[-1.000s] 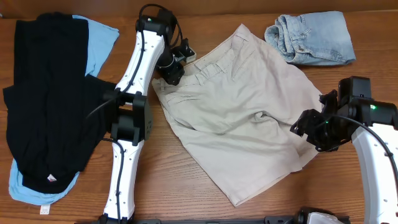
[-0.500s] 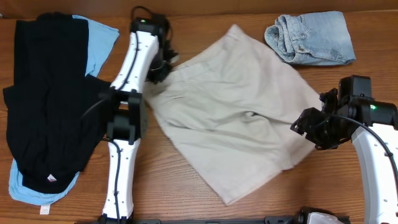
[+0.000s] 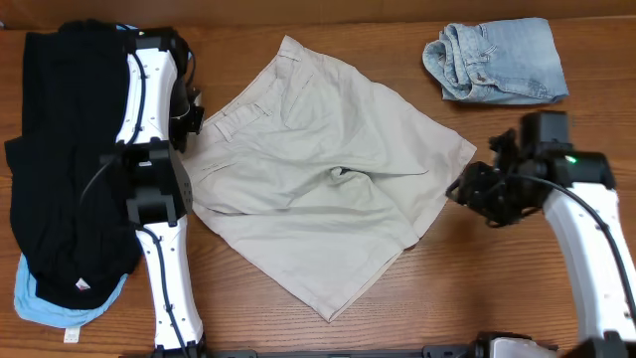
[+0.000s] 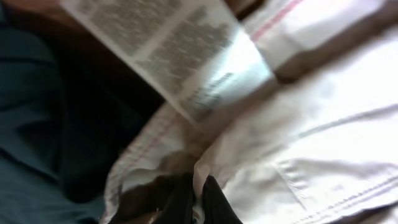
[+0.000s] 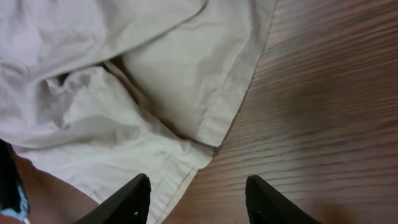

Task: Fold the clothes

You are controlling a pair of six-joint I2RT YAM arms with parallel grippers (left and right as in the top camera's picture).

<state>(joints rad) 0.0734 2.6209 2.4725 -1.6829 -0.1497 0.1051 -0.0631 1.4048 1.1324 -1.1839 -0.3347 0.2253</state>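
The pale beige shorts lie spread across the middle of the table, waistband to the upper left. My left gripper is shut on the waistband edge at the shorts' left side; the left wrist view shows beige cloth pinched between the dark fingers and a white printed label. My right gripper is open and empty just right of the shorts' right hem, over bare wood. Black garments lie on a sky-blue one at the far left.
Folded light blue denim lies at the back right. Bare wooden table shows along the front and at the right.
My left gripper has dragged the shorts' waistband to the left, and the whole shorts slid left with it. My right gripper moved slightly left and back, staying open.
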